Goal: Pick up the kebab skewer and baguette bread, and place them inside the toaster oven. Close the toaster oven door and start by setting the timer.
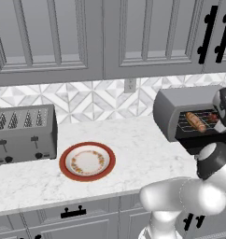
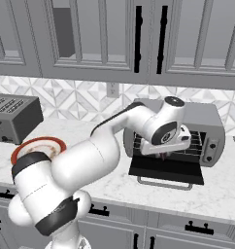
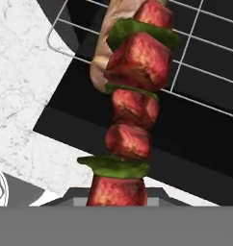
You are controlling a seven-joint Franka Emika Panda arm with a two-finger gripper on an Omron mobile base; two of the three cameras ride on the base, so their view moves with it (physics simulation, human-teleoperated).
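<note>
Two food items: you had the kebab skewer (image 3: 133, 103) close under the hand camera and the baguette bread (image 1: 195, 121) lying on the wire rack (image 1: 189, 122) inside the toaster oven (image 1: 180, 105).
Kebab skewer: it ran from 6 o'clock up to 12 o'clock in the hand view, red meat chunks with green pieces between them, its far end over the rack.
Baguette bread: in the hand view it (image 3: 101, 62) lay behind the skewer at about 11 o'clock, on the rack's front corner.
Toaster oven door: it (image 2: 165, 170) was folded down flat onto the counter (image 1: 133, 149), with its silver bar handle (image 2: 164, 185) at the front edge.
Gripper: it (image 2: 163, 154) was at the oven mouth, just above the lowered door. You could not tell from the pictures how far the fingers stood apart; the skewer rose from where they should be, hiding them.
Plate: the red-rimmed plate (image 1: 64, 161) sat on the counter at 9 o'clock from the oven, well apart from it.
Toaster: the slotted silver toaster (image 1: 24, 133) stood at 10 o'clock from the plate, near it.
Oven controls: dials (image 2: 209, 145) sat on the right side of the oven front.
</note>
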